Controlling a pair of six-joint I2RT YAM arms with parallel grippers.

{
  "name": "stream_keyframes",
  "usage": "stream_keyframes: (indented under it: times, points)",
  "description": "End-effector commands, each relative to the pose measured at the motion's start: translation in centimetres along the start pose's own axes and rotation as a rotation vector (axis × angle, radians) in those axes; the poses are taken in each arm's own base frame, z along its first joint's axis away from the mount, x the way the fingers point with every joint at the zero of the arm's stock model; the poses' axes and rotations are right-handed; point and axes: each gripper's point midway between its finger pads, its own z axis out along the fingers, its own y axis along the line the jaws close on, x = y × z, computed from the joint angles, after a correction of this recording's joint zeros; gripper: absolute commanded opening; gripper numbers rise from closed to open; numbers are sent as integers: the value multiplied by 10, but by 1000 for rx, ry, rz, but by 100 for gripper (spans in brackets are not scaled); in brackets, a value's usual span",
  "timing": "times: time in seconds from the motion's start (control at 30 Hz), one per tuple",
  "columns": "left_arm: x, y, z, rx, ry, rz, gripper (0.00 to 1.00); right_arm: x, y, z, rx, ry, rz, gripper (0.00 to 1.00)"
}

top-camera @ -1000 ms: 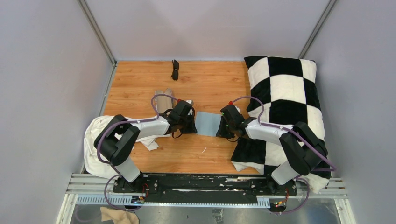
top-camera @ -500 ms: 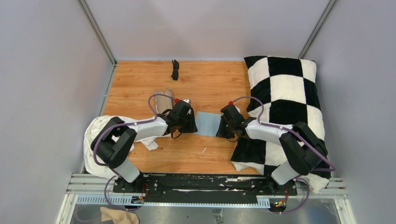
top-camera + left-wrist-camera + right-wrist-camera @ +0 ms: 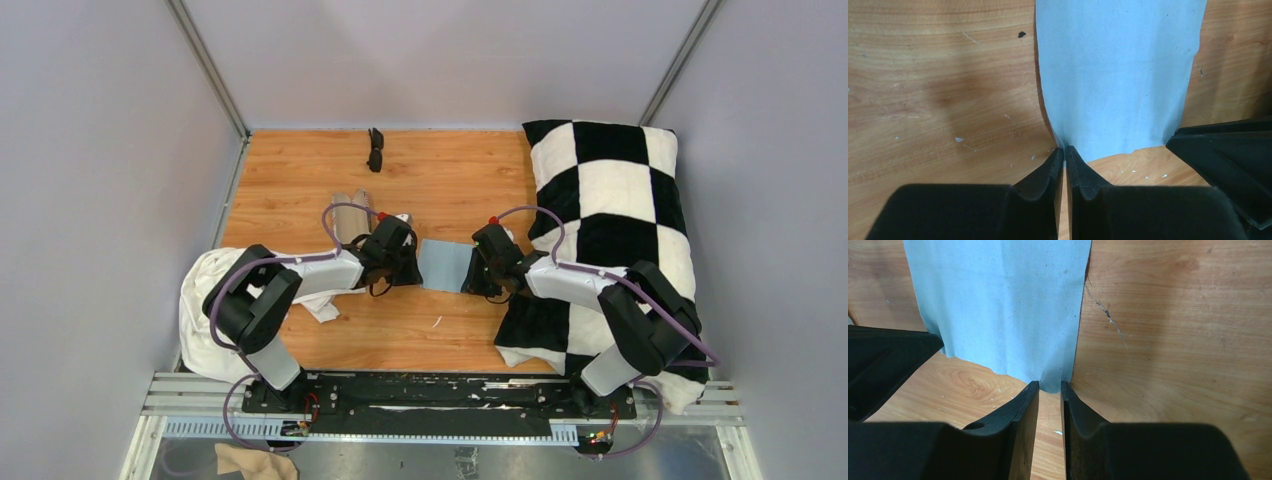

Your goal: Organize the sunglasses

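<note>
The black folded sunglasses [image 3: 375,150] lie at the table's far edge, away from both arms. A light-blue cloth [image 3: 446,265] lies flat between my grippers. My left gripper [image 3: 411,268] is at the cloth's left near corner, and in the left wrist view it [image 3: 1064,150] is pinched shut on that corner of the cloth [image 3: 1118,75]. My right gripper [image 3: 471,276] is at the cloth's right near corner. In the right wrist view it [image 3: 1050,386] has a narrow gap, with the corner of the cloth [image 3: 998,305] at its tips. A tan-grey case [image 3: 352,212] lies just behind the left gripper.
A black-and-white checkered pillow [image 3: 610,210] covers the right side of the wooden table [image 3: 450,180]. A white crumpled cloth [image 3: 205,310] lies at the left near corner under the left arm. Grey walls close in the left, right and back.
The left gripper shifted slightly left half a second ago and has come back. The cloth, sunglasses and right arm stay in place.
</note>
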Motion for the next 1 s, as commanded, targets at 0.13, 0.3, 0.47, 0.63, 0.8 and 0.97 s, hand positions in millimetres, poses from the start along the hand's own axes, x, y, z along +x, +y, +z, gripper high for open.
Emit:
stream_keyframes:
  times: [0.13, 0.3, 0.47, 0.63, 0.8, 0.97]
  points:
    - [8, 3, 4, -10, 34, 2, 0, 13, -15, 6, 72, 42, -29, 24]
    - [7, 0, -2, 5, 29, 3, 0, 12, -15, 5, 70, 38, -29, 6]
    - [9, 0, -8, 18, 18, 0, 0, 12, -14, 1, 59, 32, -34, 0]
    - [14, -2, -17, 40, 12, -15, 0, 15, -13, -2, 52, 35, -44, 0]
    - [12, -5, -23, 46, -3, -17, 0, 14, -10, -6, 50, 31, -55, 0]
    - [8, -8, -24, 49, -9, -19, 0, 8, -12, -10, 67, 5, -62, 0]
